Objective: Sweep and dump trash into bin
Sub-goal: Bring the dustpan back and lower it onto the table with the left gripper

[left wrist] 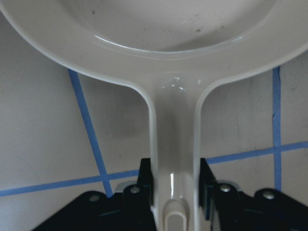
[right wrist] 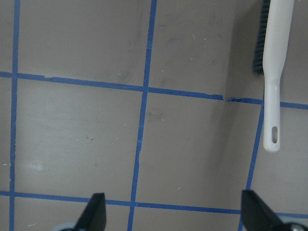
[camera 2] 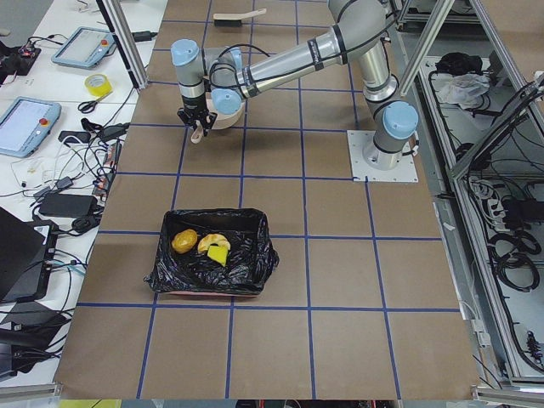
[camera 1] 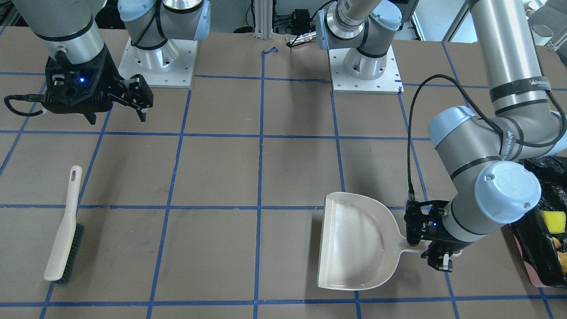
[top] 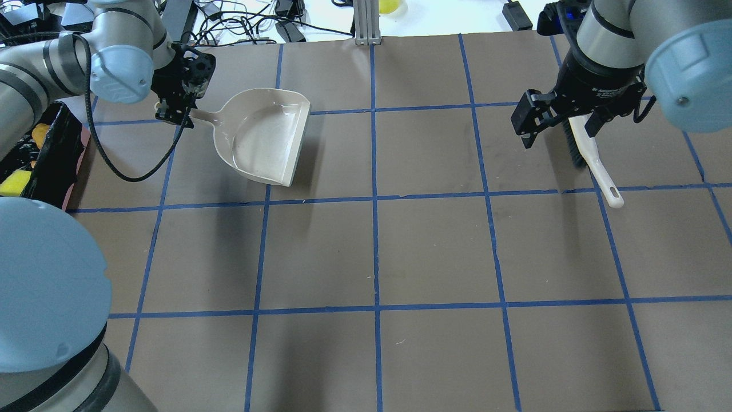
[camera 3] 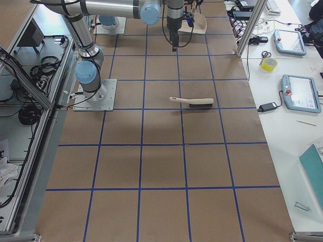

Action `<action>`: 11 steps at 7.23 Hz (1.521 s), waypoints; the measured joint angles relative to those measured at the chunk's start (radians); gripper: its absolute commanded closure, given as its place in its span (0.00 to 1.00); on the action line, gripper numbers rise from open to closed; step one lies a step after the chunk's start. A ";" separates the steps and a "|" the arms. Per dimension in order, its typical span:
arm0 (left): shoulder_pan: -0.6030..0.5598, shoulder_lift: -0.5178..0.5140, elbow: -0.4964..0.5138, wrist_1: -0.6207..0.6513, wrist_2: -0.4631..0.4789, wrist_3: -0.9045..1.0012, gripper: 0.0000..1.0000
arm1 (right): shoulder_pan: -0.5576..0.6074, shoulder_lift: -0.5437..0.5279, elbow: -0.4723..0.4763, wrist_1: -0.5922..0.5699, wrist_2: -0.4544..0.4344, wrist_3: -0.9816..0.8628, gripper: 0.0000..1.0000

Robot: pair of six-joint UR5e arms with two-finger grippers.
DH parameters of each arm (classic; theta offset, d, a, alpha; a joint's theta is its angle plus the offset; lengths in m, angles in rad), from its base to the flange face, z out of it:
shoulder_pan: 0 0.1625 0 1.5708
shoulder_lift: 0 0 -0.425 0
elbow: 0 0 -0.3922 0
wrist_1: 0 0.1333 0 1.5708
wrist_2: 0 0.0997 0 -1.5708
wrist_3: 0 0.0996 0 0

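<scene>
The beige dustpan [camera 1: 354,243] is held empty above the table; it also shows in the overhead view [top: 263,137]. My left gripper [camera 1: 427,253] [top: 177,117] [left wrist: 175,178] is shut on its handle. The bin [camera 2: 212,268], pink with a black bag, stands at the robot's left table end [camera 1: 538,248] [top: 51,154]. Inside lie the golden-brown lump [camera 2: 181,241], the orange-white crescent [camera 2: 210,242] and the yellow wedge [camera 2: 218,254] [camera 1: 553,220]. My right gripper [camera 1: 141,99] [top: 560,129] [right wrist: 174,211] is open and empty above the table.
A white hand brush [camera 1: 64,239] [top: 589,151] [right wrist: 275,72] with dark bristles lies on the table, partly under my right gripper in the overhead view. Blue tape lines grid the brown table. Both arm bases [camera 1: 363,66] stand at the robot's edge.
</scene>
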 measured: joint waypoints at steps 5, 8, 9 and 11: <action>-0.012 -0.008 -0.062 0.072 -0.029 -0.012 1.00 | 0.000 0.000 0.003 0.000 0.000 -0.001 0.00; 0.002 -0.011 -0.066 0.087 -0.029 -0.008 1.00 | 0.000 0.000 0.012 -0.001 -0.002 -0.001 0.00; 0.003 -0.015 -0.068 0.094 -0.029 -0.013 1.00 | 0.000 0.000 0.012 -0.001 -0.002 -0.001 0.00; 0.004 -0.033 -0.070 0.122 -0.028 -0.015 1.00 | 0.000 0.001 0.013 -0.001 -0.003 -0.007 0.00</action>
